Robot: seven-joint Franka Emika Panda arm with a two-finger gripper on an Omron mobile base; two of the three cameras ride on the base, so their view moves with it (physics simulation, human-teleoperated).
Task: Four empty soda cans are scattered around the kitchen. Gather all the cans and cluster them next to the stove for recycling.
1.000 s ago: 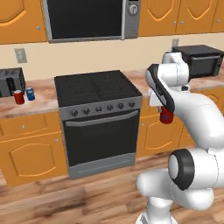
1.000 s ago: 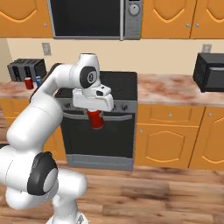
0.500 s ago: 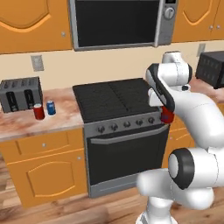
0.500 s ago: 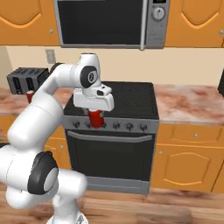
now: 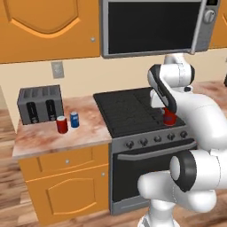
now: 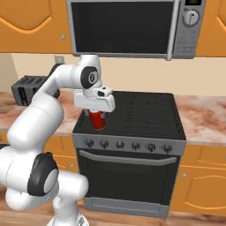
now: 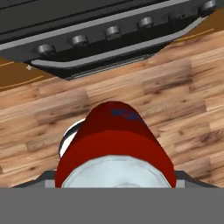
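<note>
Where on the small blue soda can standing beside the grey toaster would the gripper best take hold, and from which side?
Probably around the round side wall at mid-height, coming from above or from the counter's open front edge. The blue soda can stands upright, so its straight sides suit two fingers. The grey toaster blocks the back, and a red soda can stands close on one side, apart from it.

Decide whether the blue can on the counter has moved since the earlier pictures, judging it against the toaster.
No. The blue can stands beside the red can in front of the toaster, as before; only the camera moved.
</note>
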